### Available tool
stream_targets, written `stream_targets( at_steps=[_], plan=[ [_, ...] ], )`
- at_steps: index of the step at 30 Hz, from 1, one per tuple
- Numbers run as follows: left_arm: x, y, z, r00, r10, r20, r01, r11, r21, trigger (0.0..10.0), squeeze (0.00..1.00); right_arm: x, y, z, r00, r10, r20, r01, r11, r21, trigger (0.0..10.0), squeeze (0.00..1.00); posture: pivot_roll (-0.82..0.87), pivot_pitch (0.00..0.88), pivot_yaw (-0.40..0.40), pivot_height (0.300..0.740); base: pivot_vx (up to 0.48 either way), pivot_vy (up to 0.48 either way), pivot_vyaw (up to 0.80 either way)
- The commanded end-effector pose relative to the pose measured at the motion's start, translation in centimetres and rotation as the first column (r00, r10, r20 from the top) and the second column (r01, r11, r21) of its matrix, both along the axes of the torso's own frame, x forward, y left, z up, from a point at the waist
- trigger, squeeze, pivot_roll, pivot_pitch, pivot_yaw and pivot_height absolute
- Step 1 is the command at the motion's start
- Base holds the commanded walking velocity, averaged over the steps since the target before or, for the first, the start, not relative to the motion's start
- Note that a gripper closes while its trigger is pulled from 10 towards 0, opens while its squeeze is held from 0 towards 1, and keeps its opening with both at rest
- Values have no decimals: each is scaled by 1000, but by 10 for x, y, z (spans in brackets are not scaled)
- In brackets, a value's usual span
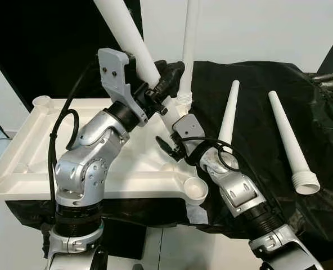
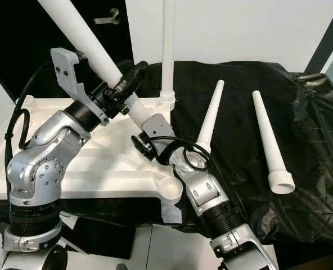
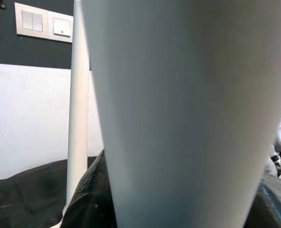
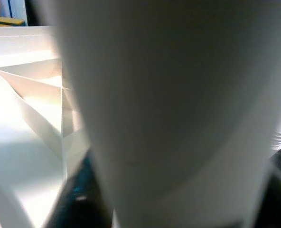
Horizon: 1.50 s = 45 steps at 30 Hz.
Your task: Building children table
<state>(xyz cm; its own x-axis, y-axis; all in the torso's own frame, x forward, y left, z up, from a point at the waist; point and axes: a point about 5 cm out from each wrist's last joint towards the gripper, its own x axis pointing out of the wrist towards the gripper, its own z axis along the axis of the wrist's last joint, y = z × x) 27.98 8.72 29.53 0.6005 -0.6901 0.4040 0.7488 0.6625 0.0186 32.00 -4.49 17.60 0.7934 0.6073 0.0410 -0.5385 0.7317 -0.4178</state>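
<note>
Tabletop (image 1: 43, 140), white plastic, one: lies underside up on a bench draped with black cloth (image 1: 256, 101), ribs and round corner sockets facing up. The near right corner socket (image 1: 196, 190) is open.

Table legs, white, tapered, four:
- One upright leg (image 1: 189, 50), standing in the far right corner socket of the tabletop.
- One slanted leg (image 1: 130, 42), held by both grippers, its narrow end pointing up and toward the robot's left, its wide end down over the tabletop's right side.
- Two loose legs on the black cloth to the right of the tabletop: a nearer leg (image 1: 229, 112) just beside the right arm, and an outer leg (image 1: 290, 143) with its threaded wide end toward the robot. The two lie apart, not touching.

Arms, silver, two:
- Left arm bent upward at the elbow, wrist raised over the tabletop; left gripper (image 1: 161, 81) pinching the slanted leg partway along its shaft.
- Right arm reaching forward and low from the near right; right gripper (image 1: 169, 126) closed around the same leg lower down, near its wide end.
</note>
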Motion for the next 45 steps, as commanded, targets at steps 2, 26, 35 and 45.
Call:
stream_targets(
  at_steps=[2, 26, 35, 45],
  plan=[
    [-7, -7, 8, 998, -36, 57, 36, 999, -1, 10000, 0, 3, 1, 1, 1000, -7, -10, 7, 1000, -1, 0, 0, 24, 0, 13, 740, 0, 0, 0],
    [-13, 8, -5, 996, -44, 82, 40, 998, 43, 10000, 0, 22, -24, 8, 962, -232, -140, 257, 947, 194, 10000, 0, 24, 0, 13, 740, 0, 0, 0],
    [-10, 18, -34, 1000, 3, 9, -4, 994, 108, 10000, 0, 13, -23, 18, 979, -171, -114, 197, 939, 284, 10000, 0, 27, 0, 8, 740, 0, 0, 0],
    [-40, 25, -77, 979, -163, -118, 192, 933, 303, 10000, 0, -8, -21, 14, 986, -141, -92, 163, 934, 318, 10000, 0, 32, 0, 12, 740, 0, 0, 0]
  ],
)
